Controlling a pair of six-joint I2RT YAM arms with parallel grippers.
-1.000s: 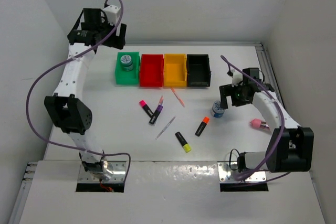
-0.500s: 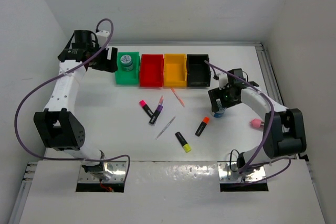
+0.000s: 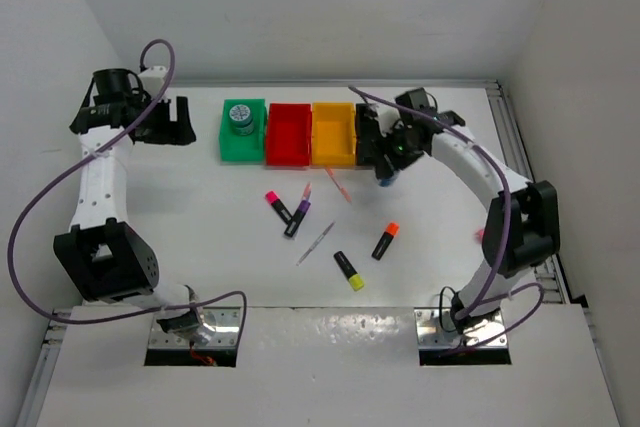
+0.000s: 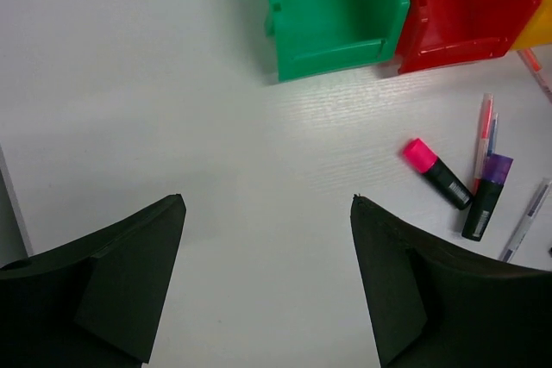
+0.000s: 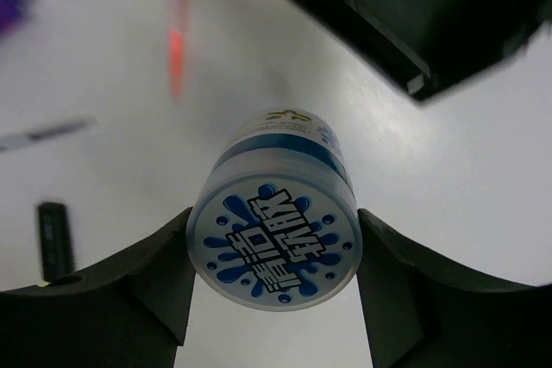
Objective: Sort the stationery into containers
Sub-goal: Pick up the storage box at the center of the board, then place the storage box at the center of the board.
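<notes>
My right gripper [image 3: 386,165] is shut on a round blue-white jar [image 5: 276,221] and holds it above the table, just in front of the black bin [image 3: 376,125]. A second jar [image 3: 240,115] sits in the green bin [image 3: 243,145]. The red bin [image 3: 289,135] and the yellow-orange bin [image 3: 334,135] look empty. My left gripper [image 3: 172,123] is open and empty, left of the green bin [image 4: 336,15]. Pink-capped [image 3: 272,201], purple-capped [image 3: 295,217], orange-capped [image 3: 386,240] and yellow-capped [image 3: 349,270] highlighters lie mid-table with a pink pen [image 3: 338,185] and a grey pen [image 3: 316,243].
The four bins stand in a row at the back of the table. A small pink tube [image 3: 480,237] shows only as a sliver behind my right arm. Walls close in the left, back and right sides. A second thin pink pen [image 3: 305,192] lies by the purple-capped highlighter.
My right gripper carried the jar from the right side up and left to the front of the black bin. My left arm swung left, away from the green bin.
</notes>
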